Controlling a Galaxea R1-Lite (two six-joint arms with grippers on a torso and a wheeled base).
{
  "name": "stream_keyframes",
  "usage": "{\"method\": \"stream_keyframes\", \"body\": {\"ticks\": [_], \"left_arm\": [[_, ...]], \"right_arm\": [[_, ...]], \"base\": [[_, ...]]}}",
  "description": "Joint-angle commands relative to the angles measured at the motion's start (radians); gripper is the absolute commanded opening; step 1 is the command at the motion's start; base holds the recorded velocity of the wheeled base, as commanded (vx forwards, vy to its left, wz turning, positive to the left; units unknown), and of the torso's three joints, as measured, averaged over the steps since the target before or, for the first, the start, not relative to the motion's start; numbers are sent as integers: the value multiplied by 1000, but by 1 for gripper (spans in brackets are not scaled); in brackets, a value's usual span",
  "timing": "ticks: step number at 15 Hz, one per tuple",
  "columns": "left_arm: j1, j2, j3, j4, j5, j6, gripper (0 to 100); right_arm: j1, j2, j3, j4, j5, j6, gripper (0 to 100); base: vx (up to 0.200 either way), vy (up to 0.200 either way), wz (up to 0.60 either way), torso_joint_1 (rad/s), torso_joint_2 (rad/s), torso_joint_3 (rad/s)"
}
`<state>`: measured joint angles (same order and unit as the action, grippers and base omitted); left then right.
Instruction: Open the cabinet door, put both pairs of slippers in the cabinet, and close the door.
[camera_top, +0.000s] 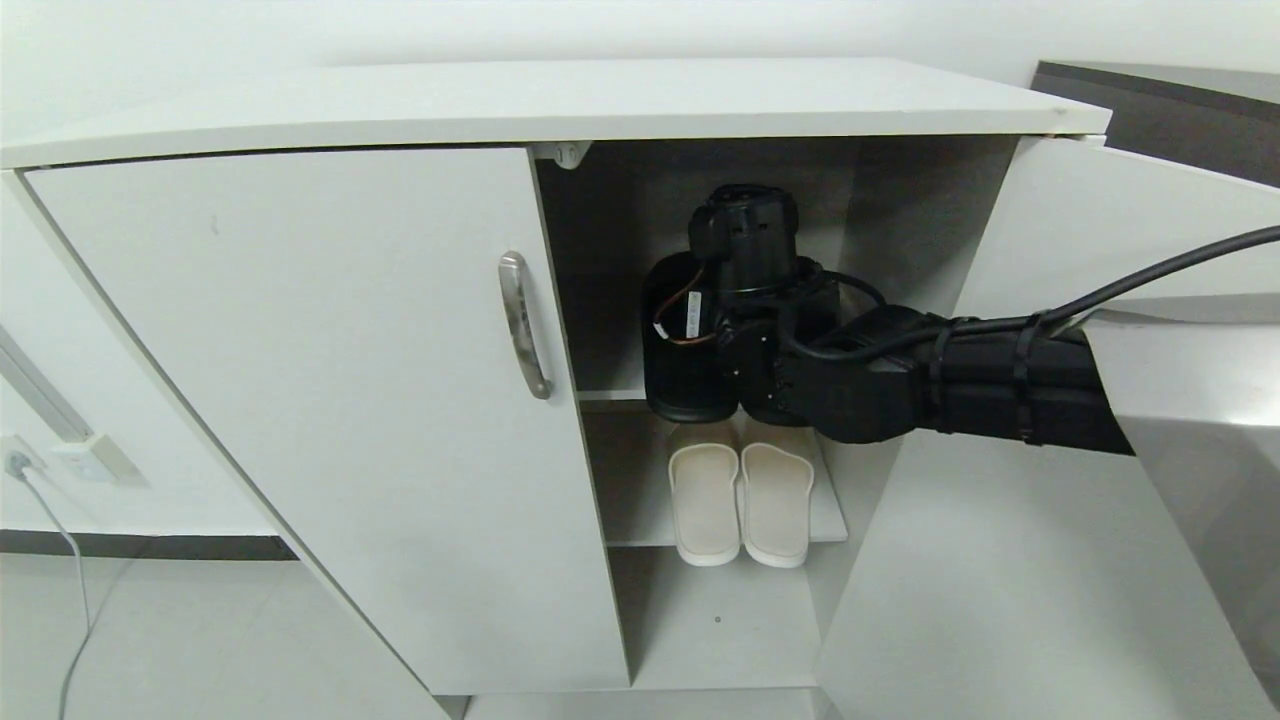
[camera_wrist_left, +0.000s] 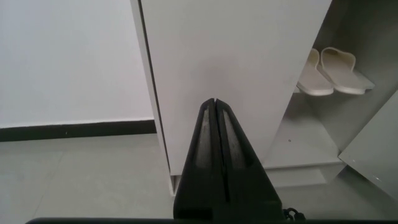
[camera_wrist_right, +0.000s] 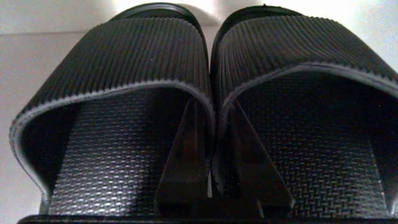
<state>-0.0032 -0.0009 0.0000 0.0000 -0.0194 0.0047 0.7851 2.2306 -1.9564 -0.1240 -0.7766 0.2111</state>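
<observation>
— On the cabinet's (camera_top: 560, 100) upper shelf, what is being gripped?
— Black slippers (camera_top: 675, 385) are being clenched by the right gripper (camera_wrist_right: 210, 124); white slippers (camera_top: 775, 495) are being kept below. Left gripper (camera_wrist_left: 214, 124) is being held closed.

The cabinet (camera_top: 300, 420) stands on the pale floor (camera_top: 180, 640), its right-hand door swung open. Inside, a pair of black slippers (camera_top: 685, 385) sits side by side at the upper shelf (camera_top: 612, 396), heels past its front edge; whether the soles rest fully on it cannot be told. The shelf below (camera_top: 640, 500) carries a pair of white slippers (camera_top: 740, 500), touching each other, heels toward the opening and overhanging the front edge. The bottom board (camera_top: 720, 625) lies beneath them.
</observation>
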Motion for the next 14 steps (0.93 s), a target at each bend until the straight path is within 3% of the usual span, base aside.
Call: {"method": "stream_keyframes", "body": {"ticks": [1,4,5,10,14], "left_arm": [[0,1,0,0,-1,0,0],[0,1,0,0,1,0,0],[0,1,0,0,1,0,0],[0,1,0,0,1,-2,0],[0,1,0,0,-1,-2,0]], "right_arm": [[-3,21,-35,18,14,13,0],[-7,26,-36,26,20,16,0],[-9,27,-36,26,20,16,100],[8,-6,7,27,14,13,100],[69,-146,203,15,10,16,100]], "base": [[0,0,0,0,0,0],[0,0,0,0,0,0],[0,0,0,0,0,0],[0,0,0,0,0,0],[0,0,0,0,0,0]]}}
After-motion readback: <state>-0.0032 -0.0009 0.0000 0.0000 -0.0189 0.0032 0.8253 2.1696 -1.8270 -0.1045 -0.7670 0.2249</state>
